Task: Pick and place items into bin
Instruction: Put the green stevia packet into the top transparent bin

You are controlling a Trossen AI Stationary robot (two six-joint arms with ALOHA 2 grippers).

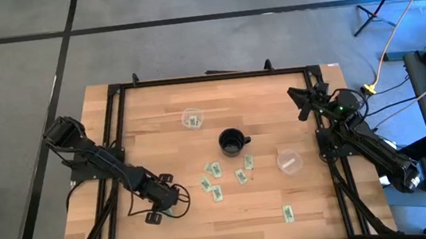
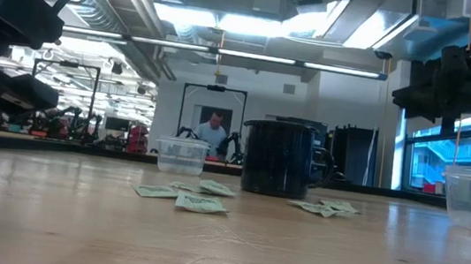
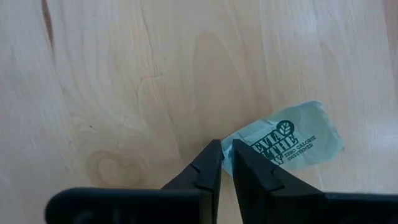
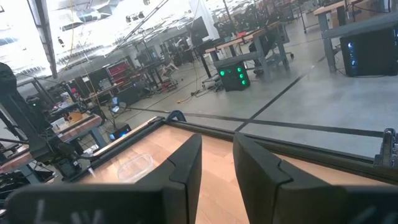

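Note:
My left gripper [image 1: 176,201] stands over the table's near-left part, pointing steeply down, shut on a pale green packet [image 3: 292,138] printed with dark letters. Several more packets [image 1: 213,169] lie flat on the wood near a black mug [image 1: 233,142]. One lies alone toward the near edge [image 1: 288,214]. Two clear bins stand on the table: one left of the mug at the back [image 1: 192,119], one to its right [image 1: 289,161]. My right gripper [image 4: 216,140] waits open and level at the far right [image 1: 301,101], nothing between its fingers. My left gripper pinches the packet by one short end [image 3: 231,142] between its two fingers [image 3: 211,163]. They come from above, slanting down. The rest of the packet lies flat on the wood beyond the fingertips.
A black frame [image 1: 208,77] runs round the wooden table. Bare wood lies between my left gripper and the cluster of packets. In the low view the mug [image 2: 279,158] stands behind the packets, with a person far off in the room.

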